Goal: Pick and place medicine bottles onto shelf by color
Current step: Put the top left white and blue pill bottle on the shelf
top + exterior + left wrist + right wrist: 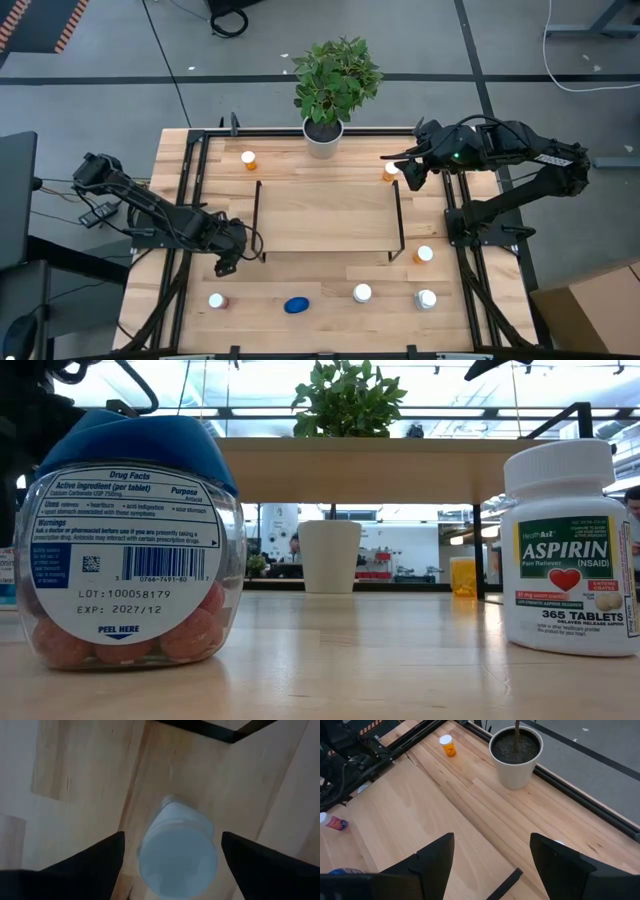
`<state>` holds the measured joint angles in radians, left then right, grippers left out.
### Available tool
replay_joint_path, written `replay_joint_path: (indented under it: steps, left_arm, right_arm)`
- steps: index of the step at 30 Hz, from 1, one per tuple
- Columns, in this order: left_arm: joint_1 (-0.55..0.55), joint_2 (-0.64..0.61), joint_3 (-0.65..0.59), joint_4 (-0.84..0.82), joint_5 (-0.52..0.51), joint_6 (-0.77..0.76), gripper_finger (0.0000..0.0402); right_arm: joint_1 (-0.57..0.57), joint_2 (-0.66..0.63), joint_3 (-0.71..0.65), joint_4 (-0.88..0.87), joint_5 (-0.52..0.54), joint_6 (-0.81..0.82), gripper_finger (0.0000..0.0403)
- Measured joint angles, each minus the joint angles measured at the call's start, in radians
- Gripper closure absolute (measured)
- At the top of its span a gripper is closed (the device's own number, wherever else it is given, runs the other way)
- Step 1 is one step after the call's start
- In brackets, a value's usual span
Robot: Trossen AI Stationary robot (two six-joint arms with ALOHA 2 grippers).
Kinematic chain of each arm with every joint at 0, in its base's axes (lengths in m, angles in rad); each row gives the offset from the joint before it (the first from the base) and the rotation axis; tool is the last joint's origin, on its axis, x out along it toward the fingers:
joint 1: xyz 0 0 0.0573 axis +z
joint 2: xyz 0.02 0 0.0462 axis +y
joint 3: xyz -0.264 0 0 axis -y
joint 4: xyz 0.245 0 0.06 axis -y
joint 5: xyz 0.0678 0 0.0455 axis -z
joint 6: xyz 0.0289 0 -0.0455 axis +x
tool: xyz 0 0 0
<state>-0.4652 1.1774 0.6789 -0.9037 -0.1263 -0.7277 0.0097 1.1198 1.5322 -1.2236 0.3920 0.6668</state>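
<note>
I saw a white-capped bottle (177, 851) on the table between my left gripper's (226, 262) wide-spread fingers (90, 867), just off the shelf's (325, 215) left front corner rail, right gripper (408, 172) part open above the shelf's right rear corner, shelf top bare.

In the left wrist view you see a white-capped bottle (177, 852) so blurred that no label can be read, and its lower edge is cut off. In the low view, the blue oval bottle (125, 540) fills the near left and hides the table behind it. The aspirin bottle (570, 550) runs off the right edge. In the high view, every bottle label is too small to read.
</note>
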Motion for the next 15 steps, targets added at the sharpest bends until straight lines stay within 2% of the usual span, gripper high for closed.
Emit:
replay_joint_path:
  steps: [8, 15]
  left_arm:
    - [0.000, -0.001, 0.001, 0.002, 0.042, -0.003, 0.0123]
    - [0.000, -0.001, 0.003, 0.030, 0.039, -0.003, 0.0205]
  right_arm:
    - [0.000, 0.000, 0.000, 0.000, 0.000, -0.001, 0.0134]
    - [0.000, 0.000, 0.000, 0.001, 0.000, -0.004, 0.0134]
